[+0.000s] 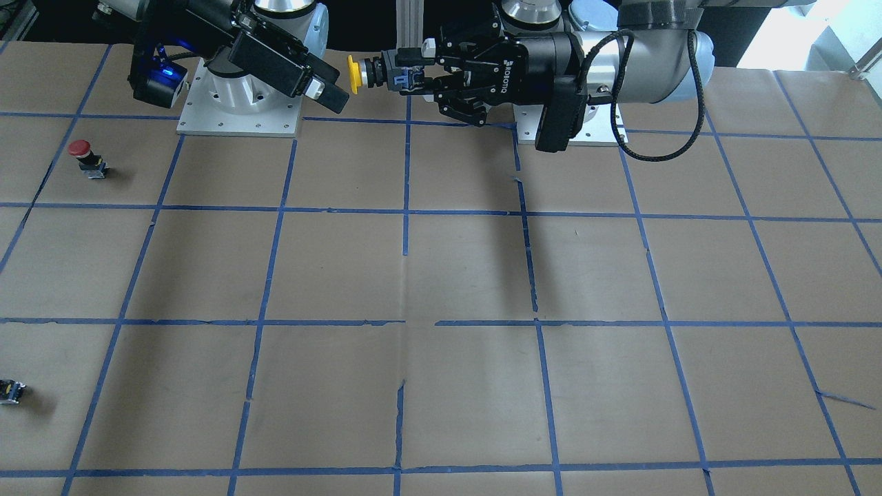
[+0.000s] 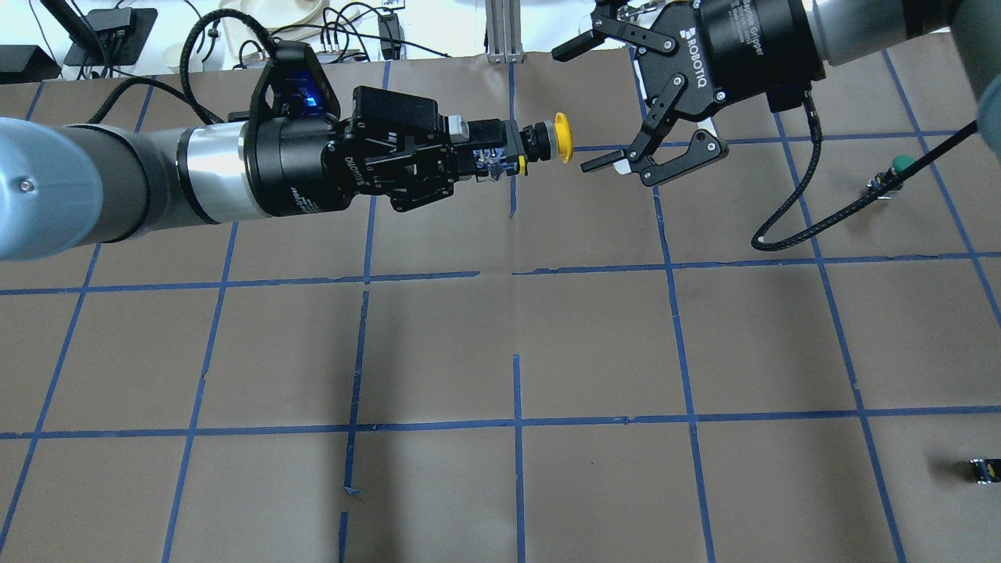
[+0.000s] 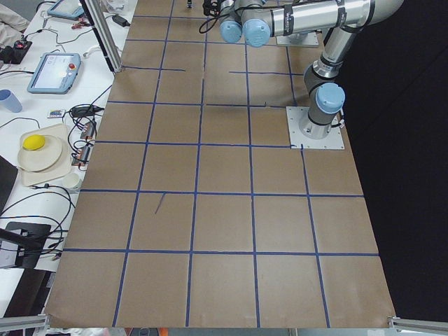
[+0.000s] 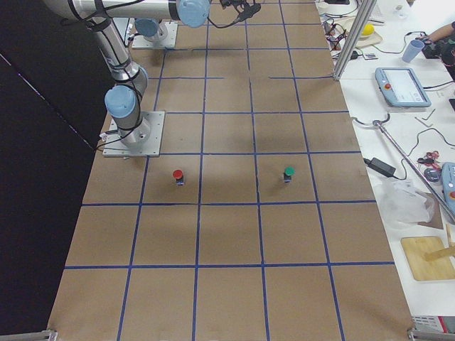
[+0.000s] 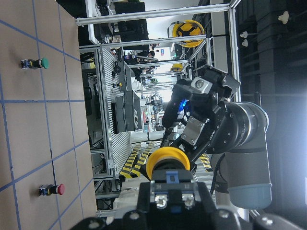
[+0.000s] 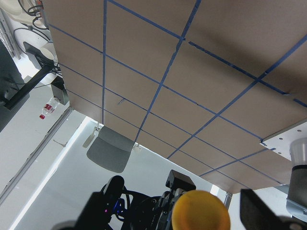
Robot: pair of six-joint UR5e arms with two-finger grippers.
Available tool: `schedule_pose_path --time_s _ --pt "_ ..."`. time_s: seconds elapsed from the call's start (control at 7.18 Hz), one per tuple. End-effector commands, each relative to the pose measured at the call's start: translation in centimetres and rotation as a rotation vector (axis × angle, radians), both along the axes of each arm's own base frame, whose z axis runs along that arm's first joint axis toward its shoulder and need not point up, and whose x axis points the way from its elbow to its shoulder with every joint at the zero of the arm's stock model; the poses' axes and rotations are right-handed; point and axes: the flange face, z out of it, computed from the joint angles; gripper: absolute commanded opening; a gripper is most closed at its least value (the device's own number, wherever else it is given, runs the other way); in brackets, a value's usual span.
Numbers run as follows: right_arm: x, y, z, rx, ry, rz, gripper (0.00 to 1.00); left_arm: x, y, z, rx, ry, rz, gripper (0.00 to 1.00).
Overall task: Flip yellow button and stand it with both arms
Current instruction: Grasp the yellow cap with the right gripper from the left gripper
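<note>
Left gripper clamps the yellow button (cap outward), so the spread-open right gripper should close squarely on that cap.

Overhead, my blue-gridded brown table bears a green-capped button at two o'clock — a dark block at four.

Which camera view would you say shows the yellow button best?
Overhead exterior: the yellow button is held sideways, cap and body both clear. Front-facing shows it similarly; wrist views show mainly its cap; side views cannot resolve it.
</note>
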Motion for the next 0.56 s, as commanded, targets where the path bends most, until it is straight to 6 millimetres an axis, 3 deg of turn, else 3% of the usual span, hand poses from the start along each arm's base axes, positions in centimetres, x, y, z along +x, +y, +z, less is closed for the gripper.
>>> schedule_pose_path --time_s 0.0,0.14,0.42 --pt "0.17 0.46 0.09 0.036 -0.013 -0.016 0.99 0.00 0.00 0.00 0.000 0.000 0.000 0.21" --pt "0.17 0.60 0.04 0.044 -0.012 -0.021 0.95 0.00 0.00 0.00 0.000 0.000 0.000 0.21" --pt "0.27 0.81 -0.09 0.067 -0.016 -0.022 0.76 0.00 0.00 0.00 0.000 0.000 0.000 0.21"
